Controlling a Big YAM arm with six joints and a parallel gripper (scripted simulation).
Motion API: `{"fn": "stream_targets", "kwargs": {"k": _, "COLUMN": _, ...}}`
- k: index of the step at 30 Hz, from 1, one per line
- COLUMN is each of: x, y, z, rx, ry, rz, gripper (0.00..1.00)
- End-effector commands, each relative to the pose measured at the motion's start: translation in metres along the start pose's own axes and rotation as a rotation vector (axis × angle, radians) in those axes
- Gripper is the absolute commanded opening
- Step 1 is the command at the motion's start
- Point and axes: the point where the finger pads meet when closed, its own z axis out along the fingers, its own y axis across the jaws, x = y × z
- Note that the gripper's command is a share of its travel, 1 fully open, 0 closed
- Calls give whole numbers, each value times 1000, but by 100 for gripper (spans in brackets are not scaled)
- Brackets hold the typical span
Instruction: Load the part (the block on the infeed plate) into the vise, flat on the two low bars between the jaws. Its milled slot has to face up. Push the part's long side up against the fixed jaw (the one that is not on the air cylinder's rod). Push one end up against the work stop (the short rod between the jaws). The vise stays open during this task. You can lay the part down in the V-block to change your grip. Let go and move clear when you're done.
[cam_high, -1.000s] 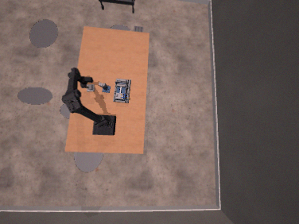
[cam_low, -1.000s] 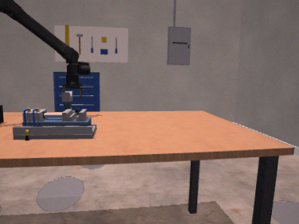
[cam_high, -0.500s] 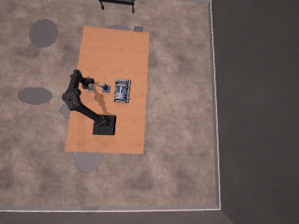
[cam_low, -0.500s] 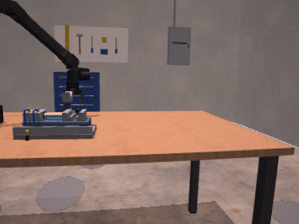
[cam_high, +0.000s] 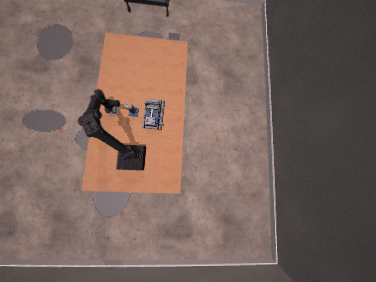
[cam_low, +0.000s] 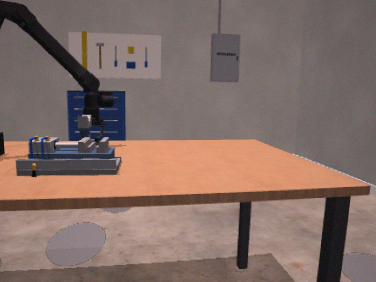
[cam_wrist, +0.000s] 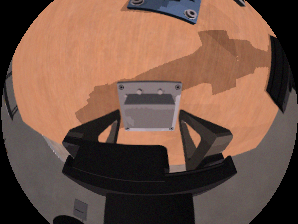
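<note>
One orange-brown wooden table (cam_low: 210, 175), carrying one grey-and-blue vise assembly (cam_low: 67, 159) and one black jointed robot arm (cam_low: 55, 47). One blue drawer cabinet (cam_low: 112, 117) stands by the wall, with one white tool board (cam_low: 150, 55) and one grey wall box (cam_low: 224, 57) (lettering unreadable). One grey metal block (cam_wrist: 149, 106) shows in the wrist view
</note>
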Motion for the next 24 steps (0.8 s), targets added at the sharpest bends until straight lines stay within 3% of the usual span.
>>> {"fn": "stream_targets", "kwargs": {"k": 1, "x": 13, "y": 9, "z": -5, "rx": -33, "ry": 14, "rz": -6, "gripper": 81}}
{"fn": "stream_targets", "kwargs": {"k": 2, "x": 11, "y": 5, "z": 5, "rx": -15, "ry": 6, "rz": -6, "gripper": 81}}
{"fn": "stream_targets", "kwargs": {"k": 5, "x": 8, "y": -1, "z": 12, "rx": -4, "ry": 1, "rz": -5, "gripper": 81}}
{"fn": "stream_targets", "kwargs": {"k": 13, "x": 12, "y": 6, "z": 11, "rx": -22, "ry": 9, "rz": -6, "gripper": 81}}
{"fn": "stream_targets", "kwargs": {"k": 21, "x": 9, "y": 1, "z": 19, "rx": -5, "ry": 1, "rz": -6, "gripper": 81}}
{"fn": "stream_targets", "kwargs": {"k": 24, "x": 11, "y": 5, "z": 15, "rx": -18, "ry": 7, "rz": -6, "gripper": 81}}
